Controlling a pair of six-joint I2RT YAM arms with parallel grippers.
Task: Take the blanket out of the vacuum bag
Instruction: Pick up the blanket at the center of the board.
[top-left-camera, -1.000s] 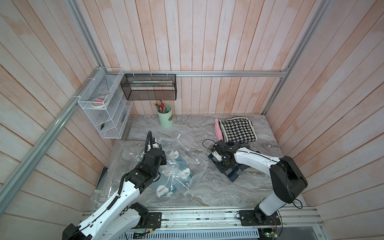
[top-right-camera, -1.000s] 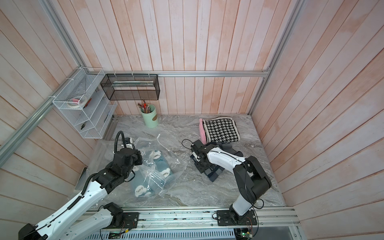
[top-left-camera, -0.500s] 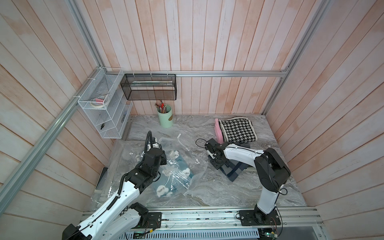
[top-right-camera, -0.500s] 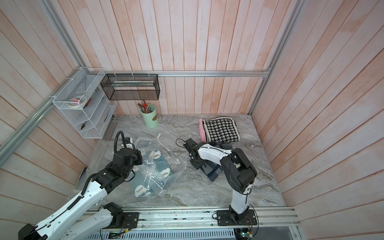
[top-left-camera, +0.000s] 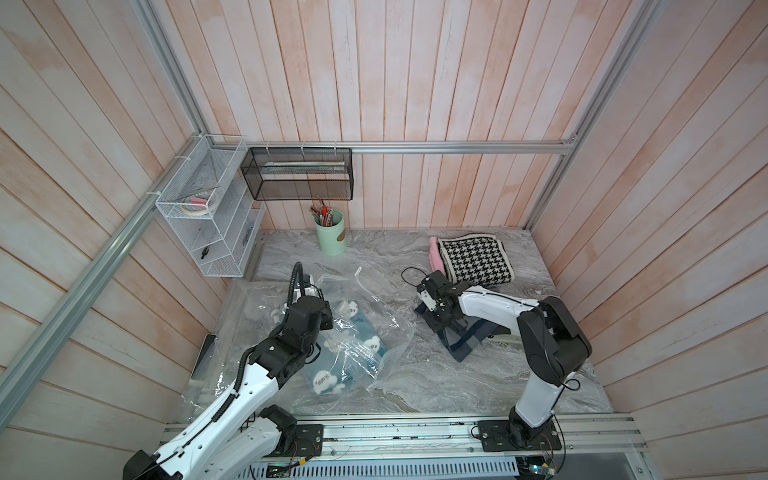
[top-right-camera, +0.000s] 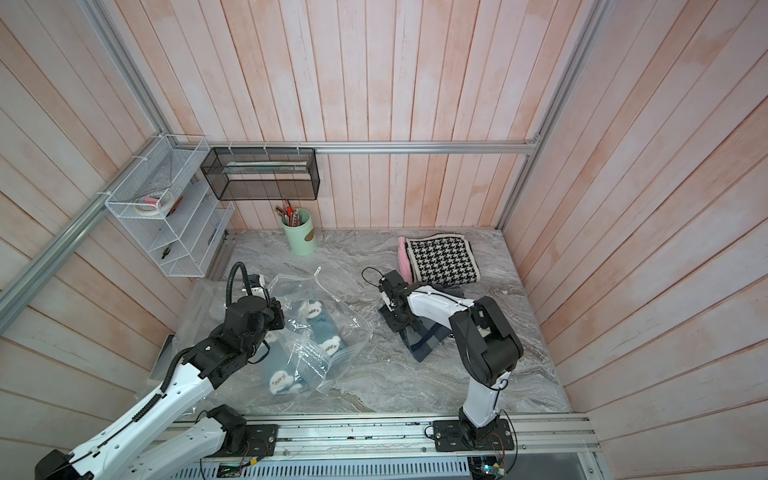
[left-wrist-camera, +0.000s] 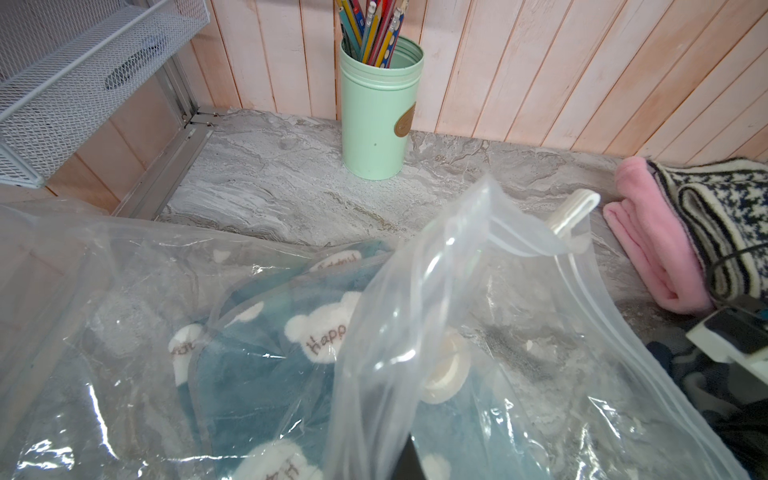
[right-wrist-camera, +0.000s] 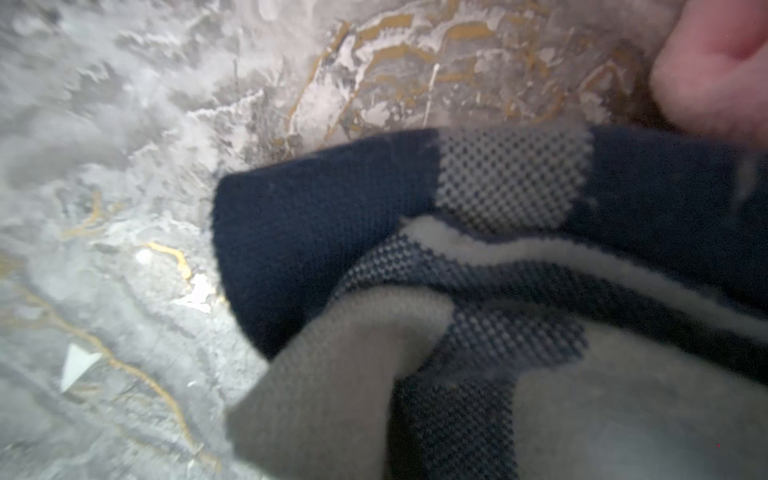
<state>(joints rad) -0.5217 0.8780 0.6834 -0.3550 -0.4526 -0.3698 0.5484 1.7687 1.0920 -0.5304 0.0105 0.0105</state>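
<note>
Crinkly clear vacuum bag sits lower left in both top views on the marble surface, with the teal bear-print blanket inside. Left pincer is clamped on a lifted bag flap. Right pincer is closed, down on a navy cloth.

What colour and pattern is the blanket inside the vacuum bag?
Teal blue with white bear-head patches lettered "happy"; the blanket shows best in the left wrist view.
</note>
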